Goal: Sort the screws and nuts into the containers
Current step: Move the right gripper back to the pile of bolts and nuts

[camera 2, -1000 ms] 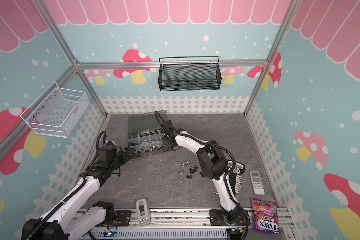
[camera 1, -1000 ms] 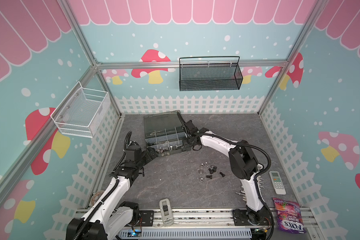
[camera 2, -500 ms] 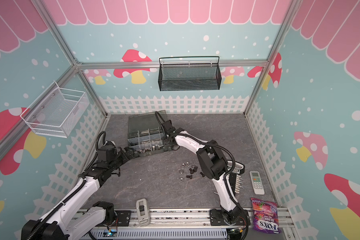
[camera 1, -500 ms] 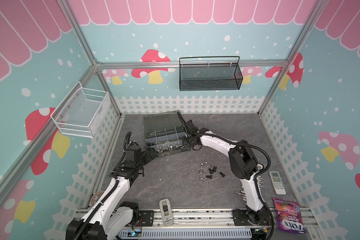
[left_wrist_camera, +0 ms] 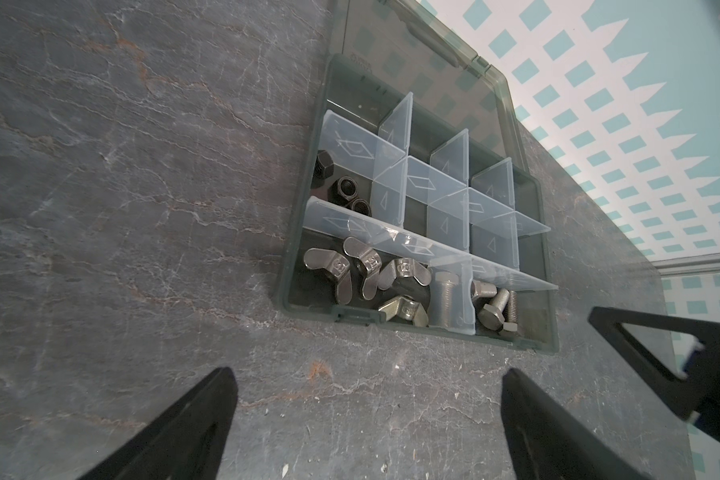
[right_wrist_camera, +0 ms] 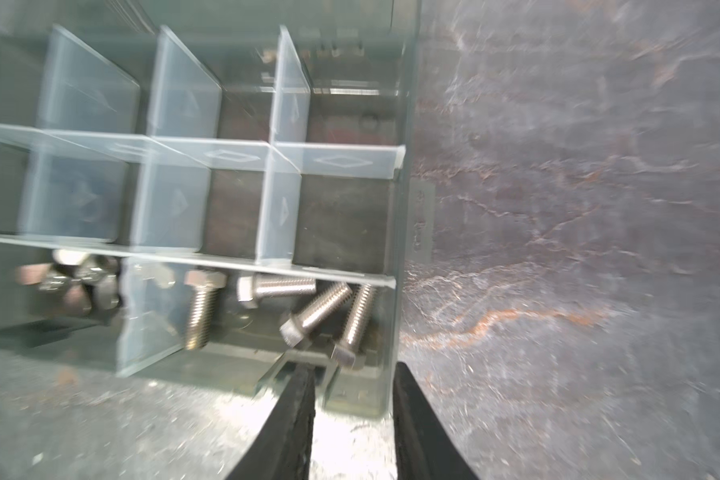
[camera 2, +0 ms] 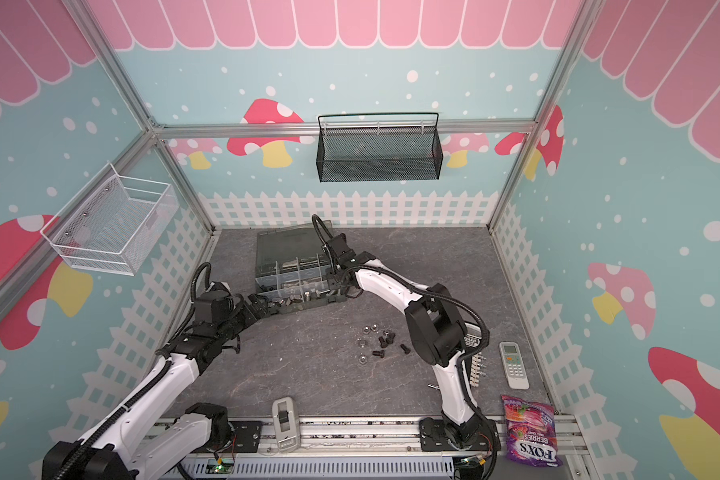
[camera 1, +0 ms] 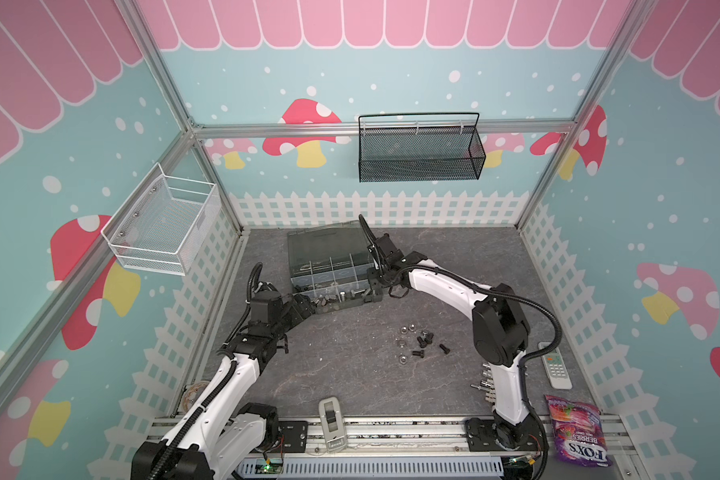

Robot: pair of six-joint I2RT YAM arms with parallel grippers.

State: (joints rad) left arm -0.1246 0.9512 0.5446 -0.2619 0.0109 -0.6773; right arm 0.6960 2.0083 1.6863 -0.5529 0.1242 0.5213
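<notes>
**Obscured, cropped and unreadable items: sorting cell**

Right wrist view: the left part of the frame is smeared. The wing nuts (right_wrist_camera: 75, 282) in the organizer box (right_wrist_camera: 395, 208) are a grey blur, count unclear, and the right gripper (right_wrist_camera: 354, 374) has both fingers cut by the frame edge. Left wrist view: the left gripper (left_wrist_camera: 366, 386) fingers are likewise cropped, the black nuts (left_wrist_camera: 345, 189) sit half behind a translucent divider (left_wrist_camera: 387, 195), and one silver bolt (left_wrist_camera: 447, 299) is clouded by another divider. In both top views the loose screws and nuts (camera 1: 421, 341) are too small to tell apart by kind. In a top view the white terminal strip (camera 1: 486, 380) lies partly behind the right arm (camera 1: 504, 386).
</notes>
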